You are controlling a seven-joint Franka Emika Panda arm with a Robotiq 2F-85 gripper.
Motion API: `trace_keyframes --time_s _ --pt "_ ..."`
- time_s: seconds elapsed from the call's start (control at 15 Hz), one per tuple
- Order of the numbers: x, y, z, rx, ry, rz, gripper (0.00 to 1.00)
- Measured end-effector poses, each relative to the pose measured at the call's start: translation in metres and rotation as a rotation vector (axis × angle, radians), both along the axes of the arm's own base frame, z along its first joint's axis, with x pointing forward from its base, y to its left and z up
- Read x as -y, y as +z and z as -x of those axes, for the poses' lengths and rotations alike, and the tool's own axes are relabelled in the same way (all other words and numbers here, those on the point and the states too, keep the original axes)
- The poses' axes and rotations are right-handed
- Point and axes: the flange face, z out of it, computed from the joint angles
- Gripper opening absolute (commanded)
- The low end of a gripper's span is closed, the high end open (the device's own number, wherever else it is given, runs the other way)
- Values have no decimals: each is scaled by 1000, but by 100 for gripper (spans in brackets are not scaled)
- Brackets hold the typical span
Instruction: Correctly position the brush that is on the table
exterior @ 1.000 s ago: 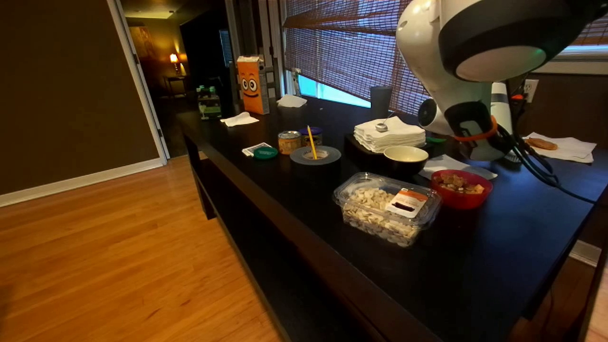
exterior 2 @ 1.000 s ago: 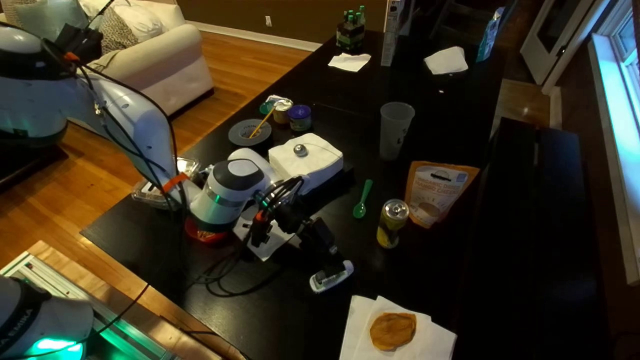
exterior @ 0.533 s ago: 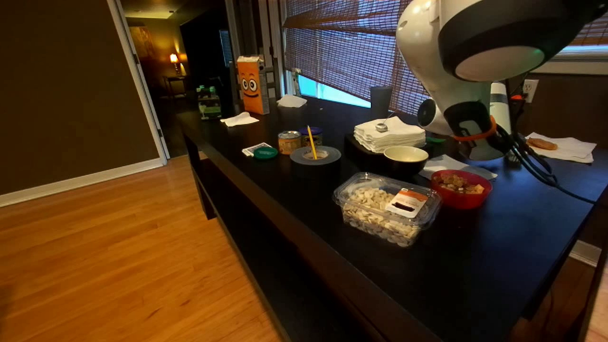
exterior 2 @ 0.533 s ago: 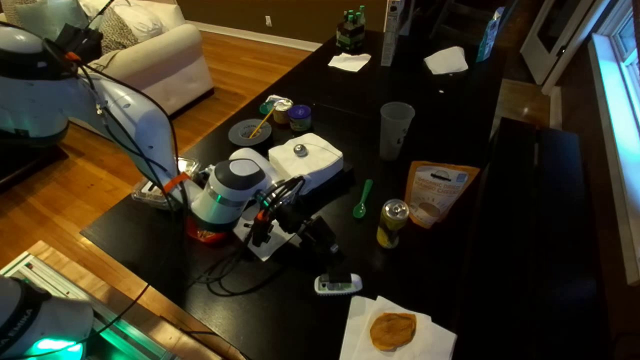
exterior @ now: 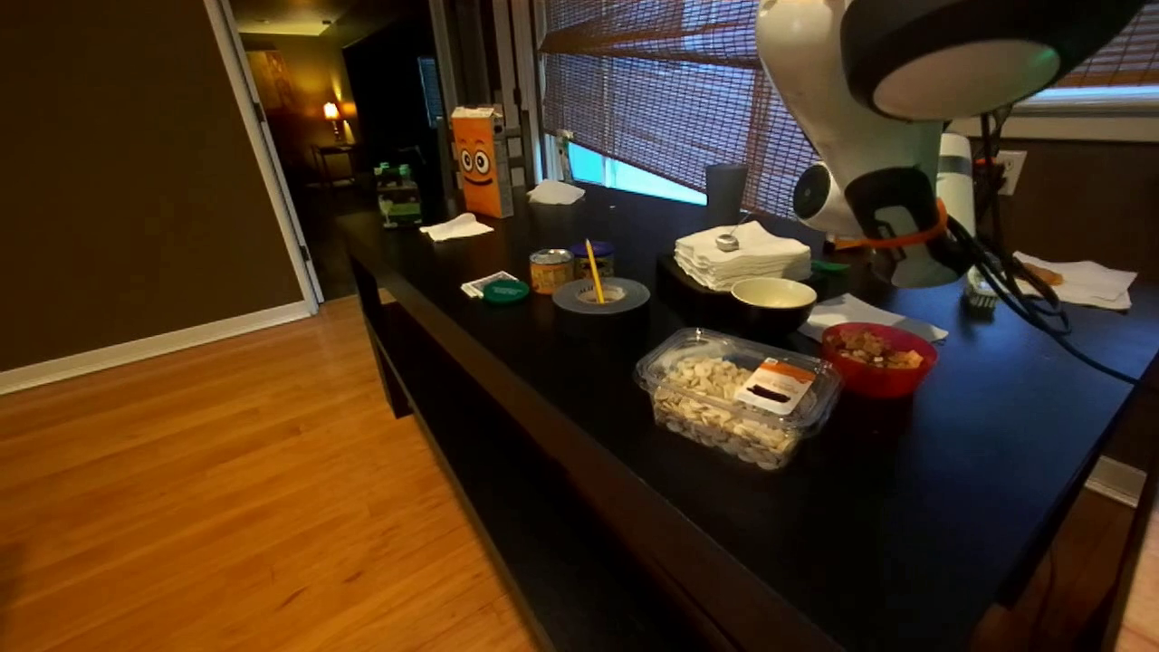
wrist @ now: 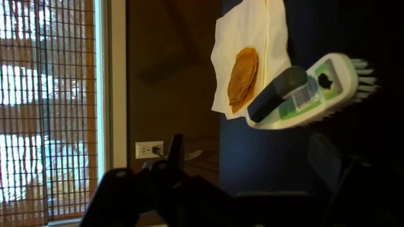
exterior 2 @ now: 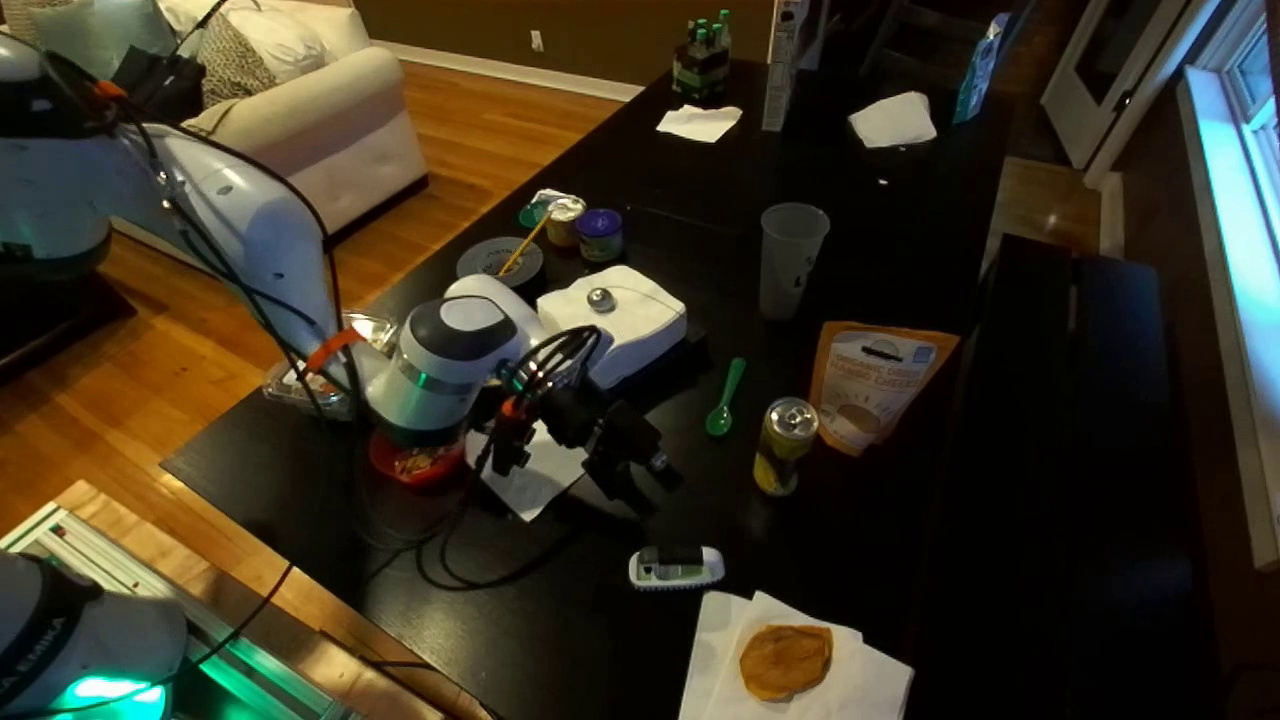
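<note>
hovering above the table, with the gripper spread wide and its fingers well apart. on to the brush: lying on the table, out ahead of the gripper and lower down, apart from both fingertips. rests with white bristles down, black grip on top, and a green-and-white label turned toward the wrist view. sits just beside some napkins lying farther out from the gripper and bearing a flat brown round; touching them or not, can't tell. glance off to the side of the gripper: past a green spoon and on to a yellowish can, standing upright just beside an orange pouch. then back behind the gripper, along the arm: over a white napkin lying flat close by, over a red bowl of brown flakes, showing in both exterior views, and up to a thick stack of white napkins topped by a small silver ball.
</note>
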Motion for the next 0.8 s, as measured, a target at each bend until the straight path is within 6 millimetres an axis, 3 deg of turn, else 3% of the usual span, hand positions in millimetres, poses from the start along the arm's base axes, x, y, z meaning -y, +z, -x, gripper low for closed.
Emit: trace_keyframes --time_s 0.4,0.8 --pt "-18 68 27 -38 58 -129 100" --pt "-10 134 76 -32 112 -315 100"
